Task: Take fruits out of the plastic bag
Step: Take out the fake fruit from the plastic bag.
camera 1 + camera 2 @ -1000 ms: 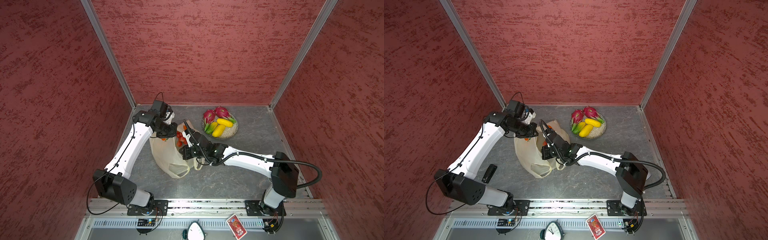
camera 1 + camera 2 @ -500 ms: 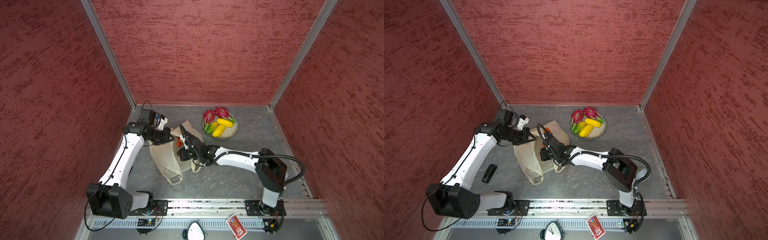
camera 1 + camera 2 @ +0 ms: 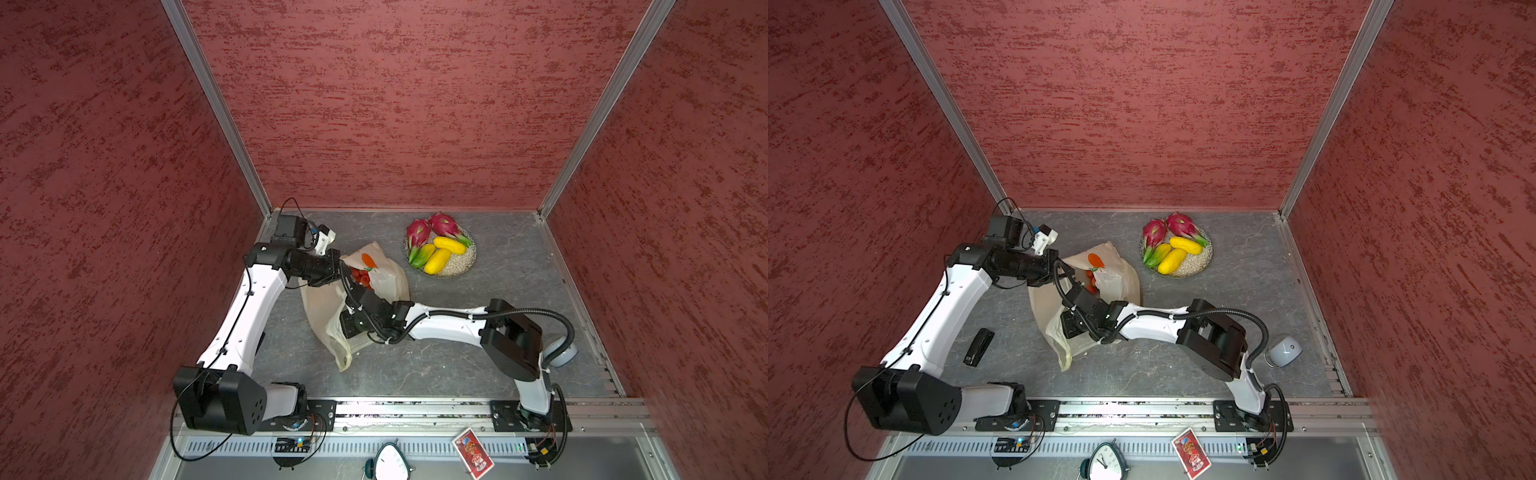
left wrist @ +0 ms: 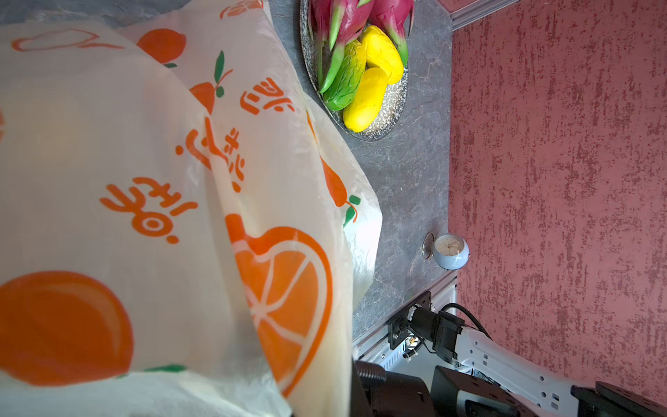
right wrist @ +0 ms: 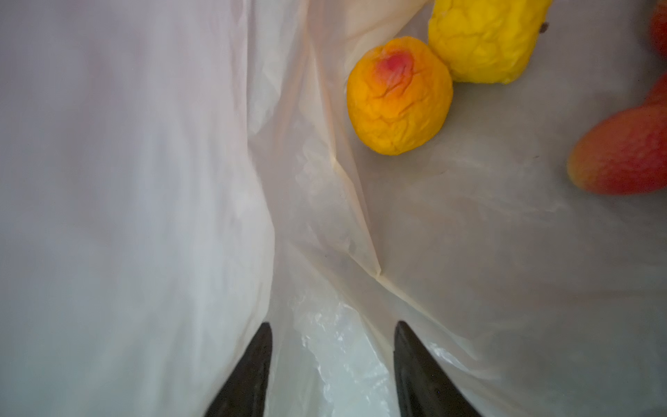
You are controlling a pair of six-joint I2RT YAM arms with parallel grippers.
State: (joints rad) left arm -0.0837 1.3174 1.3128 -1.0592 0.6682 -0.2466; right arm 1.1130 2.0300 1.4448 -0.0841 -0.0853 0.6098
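On plastic bag [image 4: 108, 119]: orange lettering [image 4: 151, 209], CJK-looking chars, sideways in left wrist view, can't tell which chars. No brand or nos. legible. Blue clock [image 4: 450, 250]: dial marks, numerals too small. Dark clock [image 3: 1105, 460] at front edge: dial unreadable. Red card [image 3: 1191, 455] near it: printed design, txt too small in both top views.

Grey tabletop [image 3: 1246, 282]: plastic bag [image 3: 1117, 278], plate [image 3: 1201, 266], blue clock [image 3: 1284, 351], black object [image 3: 978, 347].

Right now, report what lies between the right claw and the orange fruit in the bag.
Only a raised fold of the plastic bag lies between the open right claw and the orange fruit; no other fruit intervenes.
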